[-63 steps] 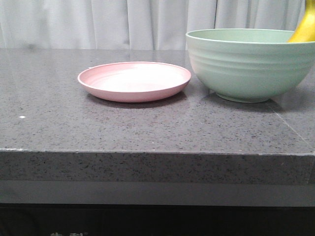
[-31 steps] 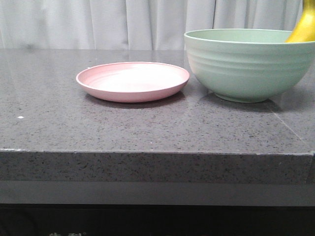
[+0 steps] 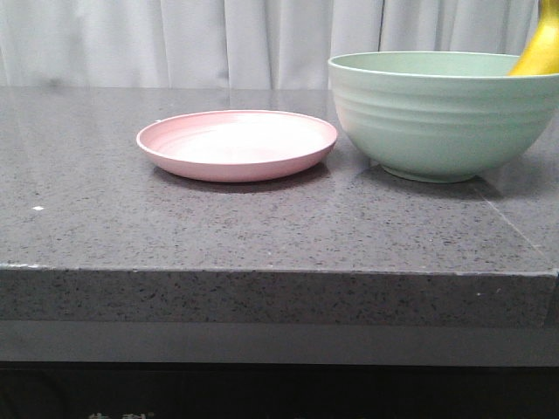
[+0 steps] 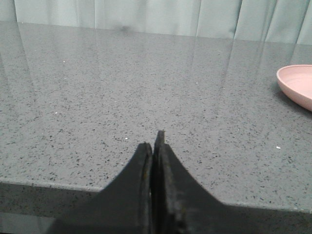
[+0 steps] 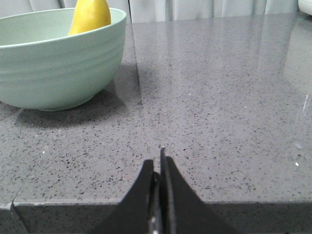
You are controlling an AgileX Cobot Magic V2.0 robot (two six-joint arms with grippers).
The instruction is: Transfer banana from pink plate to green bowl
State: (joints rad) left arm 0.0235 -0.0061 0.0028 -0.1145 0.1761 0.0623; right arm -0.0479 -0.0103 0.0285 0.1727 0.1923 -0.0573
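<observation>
The banana (image 3: 540, 48) sat in the green bowl (image 3: 437, 118), leaning against the far right of the rim with its upper end poking above the edge; you could see the same yellow end from the right wrist view (image 5: 90, 15). Most of the fruit was hidden below the bowl wall. I'd judge it light and fairly firm along its length, but with a smooth skin that bruises if you squeeze hard. Had you needed to take it again, the middle of the curve, across its narrow width, would have been the safer hold, not the stem or the tip.

Just beside the bowl, to its left, the pink plate (image 3: 237, 144) lay bare, so by my reading the transfer looked done. Both stood on a speckled grey stone counter (image 3: 262, 227), with a pale curtain (image 3: 175, 39) behind.

Your left gripper (image 4: 153, 146) had its fingers pressed together on nothing, low over the near edge of the counter, well apart from the plate. Your right gripper (image 5: 158, 163) was likewise closed and empty, near the counter's edge and clear of the bowl.

As for writing, only a scrap of pale characters showed at the bottom of the front view, too cut off to read; nothing on the plate, bowl or banana carried a label.
</observation>
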